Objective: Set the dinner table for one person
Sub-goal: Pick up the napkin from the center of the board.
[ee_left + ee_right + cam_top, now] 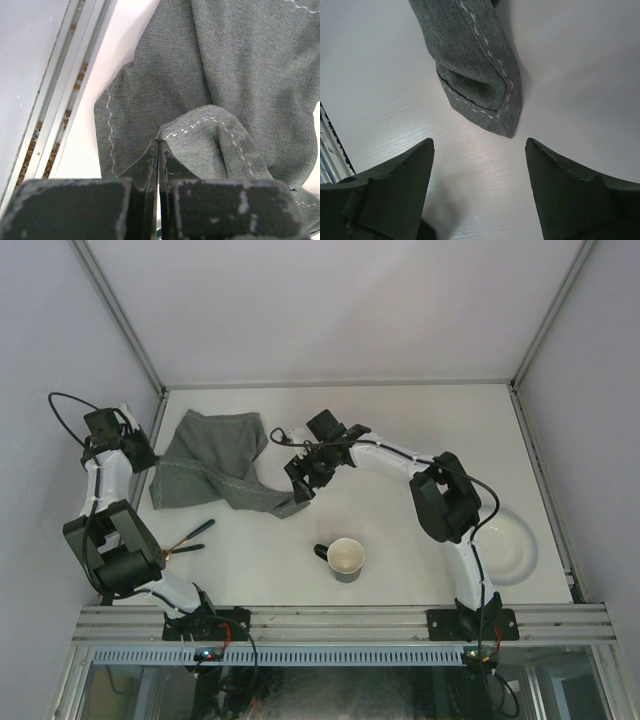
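The dinner table (400,430) is a plain off-white top with aluminium rails. A crumpled grey stitched cloth mat (210,465) lies at its far left. My left gripper (159,142) is shut on a raised hem of that mat (225,75), near the left rail. My right gripper (480,142) is open and hovers low over the bare table (380,90). Its fingers point at the mat's folded near corner (485,107), which lies just beyond the tips and does not touch them. In the top view the right gripper (300,485) is at the mat's right end.
A dark mug (345,558) with a pale inside stands at the near centre. A white bowl (510,545) sits by the right arm's base. Black-handled cutlery (190,535) lies near the left arm. The left rail (65,90) runs close beside the mat.
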Tool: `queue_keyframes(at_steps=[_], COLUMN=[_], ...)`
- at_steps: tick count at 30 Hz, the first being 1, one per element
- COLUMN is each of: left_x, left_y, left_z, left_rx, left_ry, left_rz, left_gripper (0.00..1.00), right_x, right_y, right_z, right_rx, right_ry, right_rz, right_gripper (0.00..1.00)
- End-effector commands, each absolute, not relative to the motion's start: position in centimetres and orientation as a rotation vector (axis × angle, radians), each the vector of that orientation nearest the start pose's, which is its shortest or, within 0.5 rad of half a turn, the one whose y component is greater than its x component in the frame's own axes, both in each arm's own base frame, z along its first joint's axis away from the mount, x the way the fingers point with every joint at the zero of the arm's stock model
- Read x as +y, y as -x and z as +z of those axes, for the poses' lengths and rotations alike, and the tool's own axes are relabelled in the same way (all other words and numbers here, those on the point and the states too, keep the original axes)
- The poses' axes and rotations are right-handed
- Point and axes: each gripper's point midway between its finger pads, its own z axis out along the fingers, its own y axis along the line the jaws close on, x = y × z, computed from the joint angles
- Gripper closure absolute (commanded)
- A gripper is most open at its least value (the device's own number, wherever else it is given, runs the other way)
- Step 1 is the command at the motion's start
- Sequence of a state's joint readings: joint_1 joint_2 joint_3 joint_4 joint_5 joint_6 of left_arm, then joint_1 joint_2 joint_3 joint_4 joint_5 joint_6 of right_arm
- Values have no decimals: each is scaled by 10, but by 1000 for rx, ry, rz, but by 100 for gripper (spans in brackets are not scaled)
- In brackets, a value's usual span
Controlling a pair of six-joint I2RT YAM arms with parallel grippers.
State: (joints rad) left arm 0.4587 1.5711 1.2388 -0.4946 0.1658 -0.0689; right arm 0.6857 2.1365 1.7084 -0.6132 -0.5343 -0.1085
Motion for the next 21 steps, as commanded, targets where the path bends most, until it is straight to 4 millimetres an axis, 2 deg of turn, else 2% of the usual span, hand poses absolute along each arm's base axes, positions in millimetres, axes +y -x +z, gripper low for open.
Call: queue_keyframes(at_steps=[1,13,16,21], left_x=[148,145,143,143], left_y=[-379,-376,-374,-371], left_z=[155,151,152,157], left_rx=[2275,2285,2282,2272], left_ry=[527,526,522,523], left_rz=[-39,-53,-55,-46], left_gripper=[100,100,100,100], right_x=[396,408,411,416], right_y=[-335,-332,-336,-344], right_z=[94,77,75,71], right_rx=[2263,2241,2197,2150], right_ry=[1222,1283,1300,1309], right_rz=[935,952,942,920], right_gripper=[28,31,36,36])
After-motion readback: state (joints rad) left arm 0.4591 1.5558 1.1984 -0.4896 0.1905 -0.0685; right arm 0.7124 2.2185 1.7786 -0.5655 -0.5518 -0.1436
